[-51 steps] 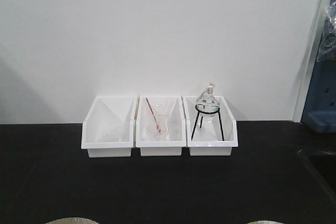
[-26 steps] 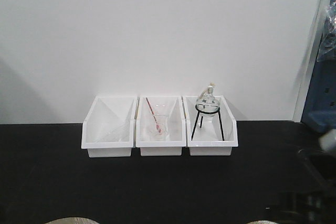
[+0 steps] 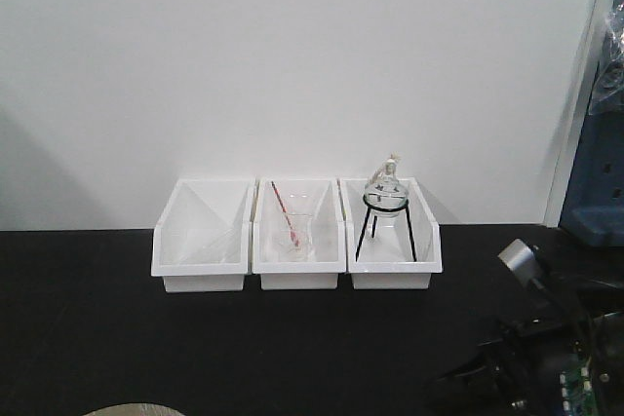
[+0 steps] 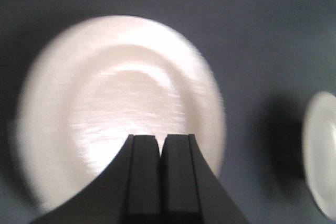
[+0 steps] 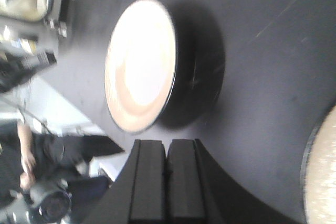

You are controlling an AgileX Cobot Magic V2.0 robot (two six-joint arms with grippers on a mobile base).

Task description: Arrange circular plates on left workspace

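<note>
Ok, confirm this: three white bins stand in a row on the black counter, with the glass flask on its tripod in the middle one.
Not the middle one. The front-facing view shows the glass flask on its tripod in the right-hand bin of the row. The rest stands as you said it.

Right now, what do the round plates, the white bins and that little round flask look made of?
The round plates look like glazed ceramic, perhaps melamine: glossy pale top catching glare, thin dark rim. The white bins look like moulded plastic: smooth, uniform, faintly shiny walls. The flask looks like clear glass: the bin behind shows through it.
</note>
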